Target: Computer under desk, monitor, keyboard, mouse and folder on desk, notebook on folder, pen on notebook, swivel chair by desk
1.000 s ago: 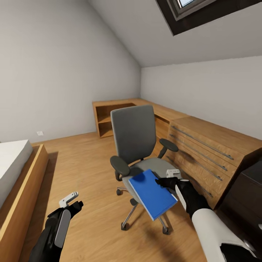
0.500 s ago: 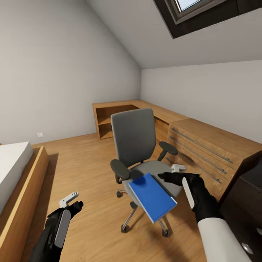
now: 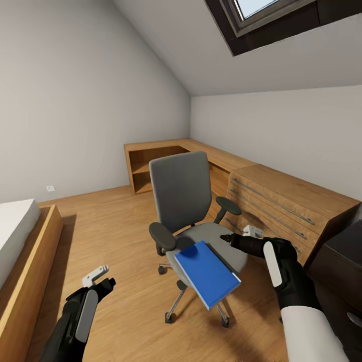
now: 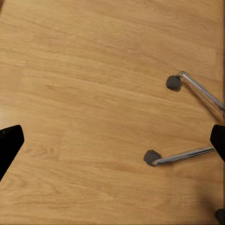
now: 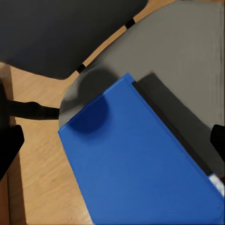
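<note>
The grey swivel chair (image 3: pixel 186 211), black armrests and chrome wheeled base, stands mid-frame on the wood floor. The bright blue folder (image 3: pixel 206 272) lies flat on its seat, one corner overhanging the front edge, lower centre.

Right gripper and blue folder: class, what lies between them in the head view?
Only bare grey seat of the swivel chair separates the right gripper from the folder in the head view.
</note>
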Tool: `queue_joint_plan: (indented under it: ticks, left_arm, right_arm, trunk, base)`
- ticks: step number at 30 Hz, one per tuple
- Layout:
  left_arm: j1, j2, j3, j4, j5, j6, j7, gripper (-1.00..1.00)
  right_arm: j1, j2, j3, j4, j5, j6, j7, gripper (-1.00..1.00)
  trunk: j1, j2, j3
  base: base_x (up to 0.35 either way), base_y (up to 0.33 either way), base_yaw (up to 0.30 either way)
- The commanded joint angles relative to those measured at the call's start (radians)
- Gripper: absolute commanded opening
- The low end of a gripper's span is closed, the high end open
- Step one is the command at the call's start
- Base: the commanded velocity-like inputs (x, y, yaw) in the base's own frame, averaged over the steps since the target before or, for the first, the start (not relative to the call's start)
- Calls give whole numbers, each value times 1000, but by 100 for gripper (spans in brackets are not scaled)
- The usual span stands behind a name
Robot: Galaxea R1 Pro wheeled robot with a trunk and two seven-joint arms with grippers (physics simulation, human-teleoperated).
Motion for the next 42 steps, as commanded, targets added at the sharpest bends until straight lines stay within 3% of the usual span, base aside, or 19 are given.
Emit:
queue_joint_plan:
  ticks: [1,22,42]
  left_arm:
    - [0,-1,1,-1,11,3,8,100]
    - [0,-1,1,0,9,2,8,100]
    - [0,-2,0,0,6,3,8,100]
  right_arm:
    - [-1,1,-3,0,0,5,4,100]
    - [-1,1,-4,1,0,-2,5,100]
    - [-1,0,-5,1,0,-3,5,100]
  trunk:
    - [0,-1,0]
    - [0,-1,1]
    - [0,-1,1]
  base:
    - [0,104,-254]
    - [0,288,-53]
    - [0,38,0]
